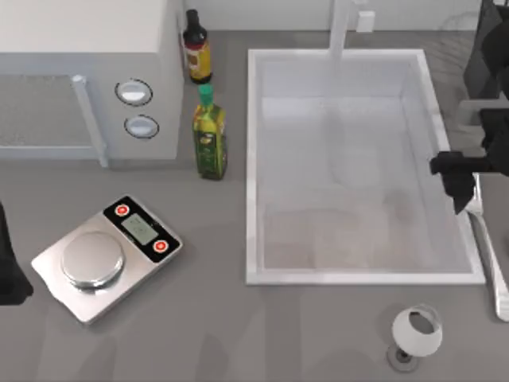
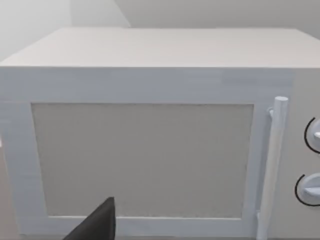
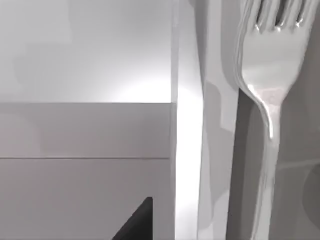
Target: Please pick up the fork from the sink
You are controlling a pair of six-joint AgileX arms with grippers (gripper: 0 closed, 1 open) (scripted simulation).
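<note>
The fork (image 1: 487, 248) is slim and shiny. It lies lengthwise just right of the sink (image 1: 253, 159), outside its right rim, with its tines toward the back of the table. My right gripper (image 1: 460, 181) hovers over that rim at the fork's tine end, and its dark tip overlaps the tines. The right wrist view has the fork (image 3: 267, 100) close up beside the white rim of the sink (image 3: 187, 150). I cannot tell whether the gripper touches the fork. My left gripper (image 1: 9, 274) is parked at the table's left edge, facing the microwave.
A white microwave (image 1: 87, 72) stands at the back left, with two bottles (image 1: 208, 131) between it and the sink. A silver kitchen scale (image 1: 103, 256) sits front left. A white cup (image 1: 416, 333) lies in front of the sink. A tap (image 1: 343, 24) rises behind the basin.
</note>
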